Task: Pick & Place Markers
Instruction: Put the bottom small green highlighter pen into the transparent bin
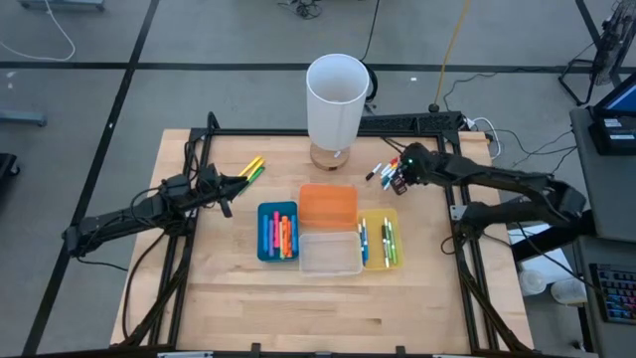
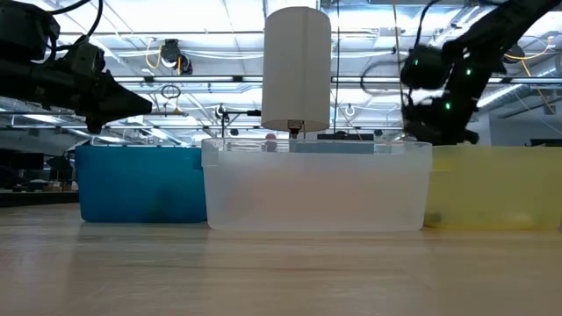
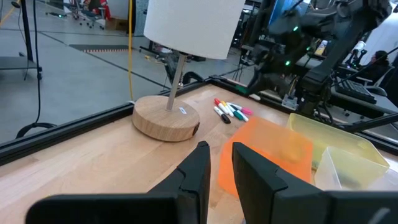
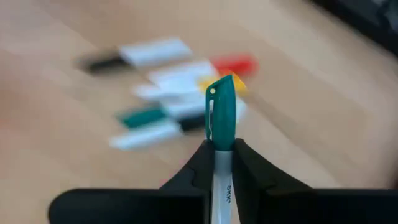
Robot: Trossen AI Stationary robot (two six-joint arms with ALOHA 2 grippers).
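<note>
1. A white marker with a teal cap stands pinched between the fingers of the right gripper, lifted above a small loose cluster of markers on the table near the lamp.
2. More markers lie in the blue bin and the yellow bin; two yellow ones and a green one rest just ahead of the left gripper, whose fingers sit close together around nothing.
3. The white-shaded lamp on its wooden base stands between the arms, with the orange bin and clear bin below it.
</note>
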